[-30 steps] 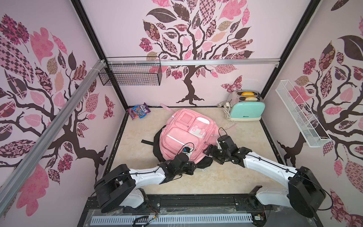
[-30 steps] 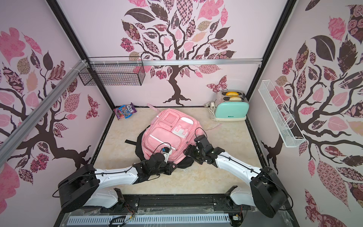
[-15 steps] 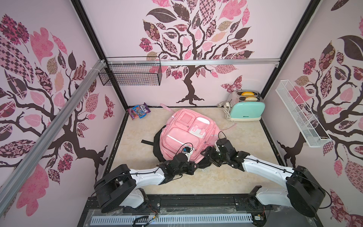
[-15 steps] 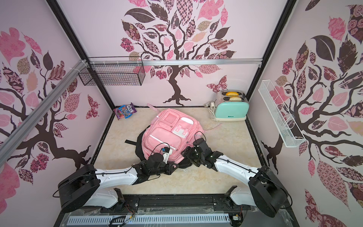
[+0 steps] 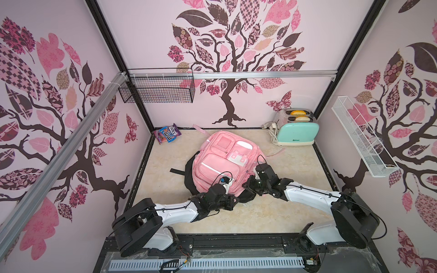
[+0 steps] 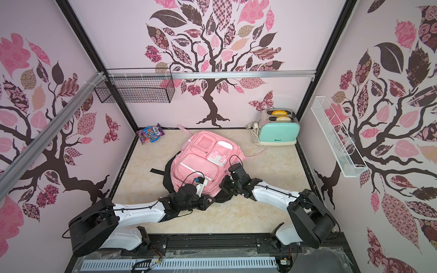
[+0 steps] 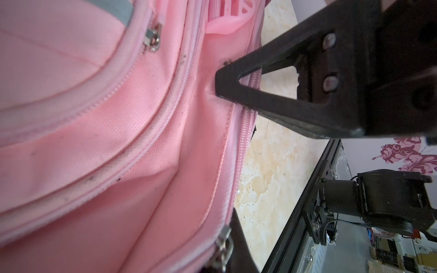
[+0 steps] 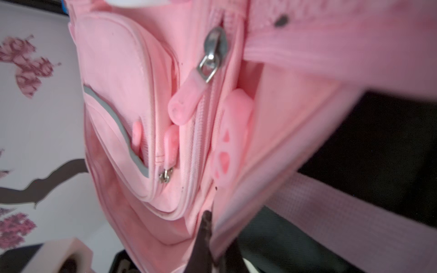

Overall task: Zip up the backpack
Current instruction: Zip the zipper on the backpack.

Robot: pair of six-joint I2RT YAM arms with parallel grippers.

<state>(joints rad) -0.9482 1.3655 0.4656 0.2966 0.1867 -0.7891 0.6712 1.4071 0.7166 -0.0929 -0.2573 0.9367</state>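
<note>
The light-pink backpack point(image 5: 224, 160) point(image 6: 203, 158) lies front-up in the middle of the table. My left gripper point(image 5: 235, 201) point(image 6: 212, 201) is at its near edge. In the left wrist view one dark finger point(image 7: 238, 243) rests against the pink edge point(image 7: 94, 141) beside a metal zip slider point(image 7: 223, 245). The jaws are shut, and what they pinch is hidden. My right gripper point(image 5: 247, 186) point(image 6: 223, 186) point(image 7: 218, 80) is at the near right corner. It is shut on a fold of pink fabric point(image 8: 212, 236) beside the zip track. Further along that track sits a slider point(image 8: 214, 47) with a pink pull tab point(image 8: 184, 104).
The backpack's own black back and straps show from under it. A mint toaster point(image 5: 296, 132) stands at the back right, and a candy bag point(image 5: 168, 136) lies at the back left. A black wire basket point(image 5: 158, 91) and a white wire shelf point(image 5: 361, 139) hang on the walls.
My right gripper has moved in toward the backpack's near right corner and closed on its fabric. The left arm has stayed where it was, still shut.
</note>
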